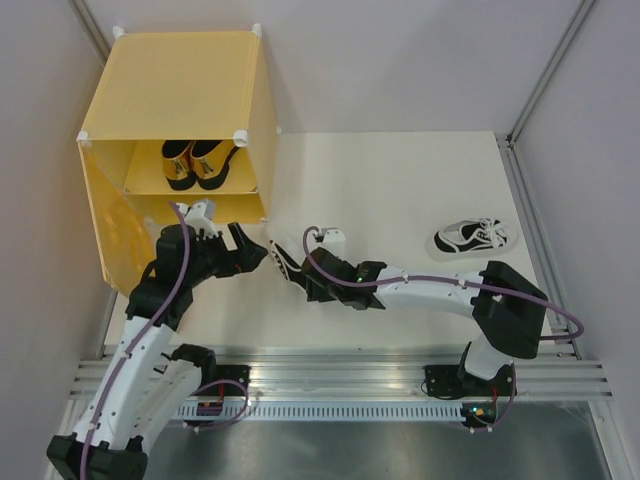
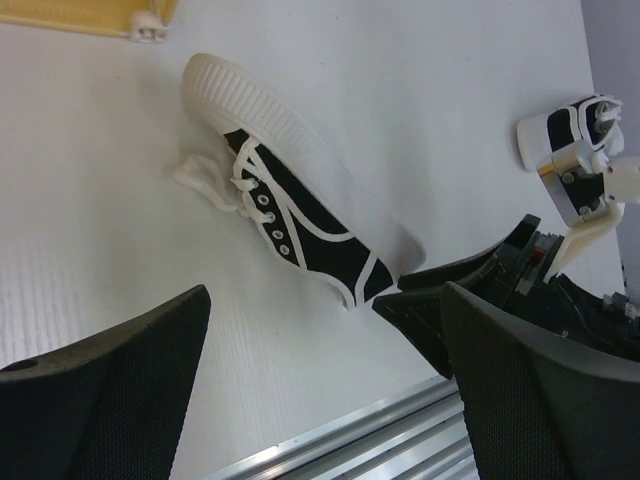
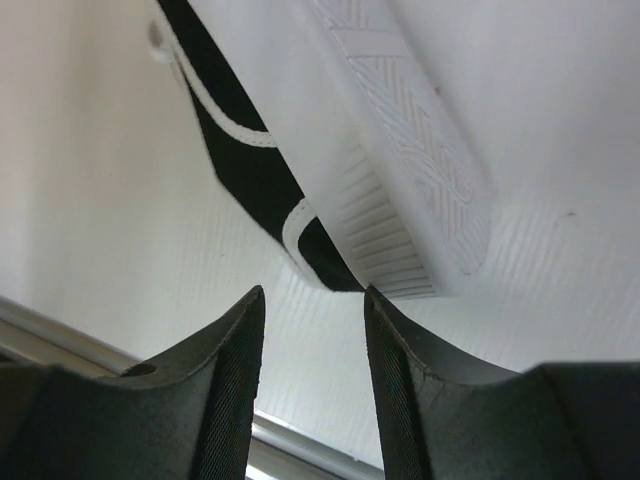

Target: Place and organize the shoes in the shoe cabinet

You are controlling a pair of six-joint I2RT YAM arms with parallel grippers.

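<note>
Sneaker (image 2: 290, 210) on its side on counter (image 1: 400, 190), at 4 o'clock from shoe cabinet (image 1: 170, 90). Long axis 11-to-5 o'clock in top view, toe at 11. Right gripper (image 3: 308, 300) at heel, jaws narrowly spread. Left gripper (image 1: 248, 247) beside, jaws spread wide.

There are two gold loafers (image 1: 178, 163) (image 1: 211, 163), two black-and-white sneakers (image 1: 472, 237) (image 2: 290, 215) and one yellow shoe cabinet (image 1: 170, 85).

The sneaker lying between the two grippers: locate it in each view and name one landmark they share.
Top external: the sneaker, centre-left, just in front of the shoe cabinet.
Left wrist: mid-frame, on its side, toe toward upper left.
Right wrist: upper centre, ribbed sole facing the camera.
Shared landmark: the aluminium rail at the near edge of the table.
</note>
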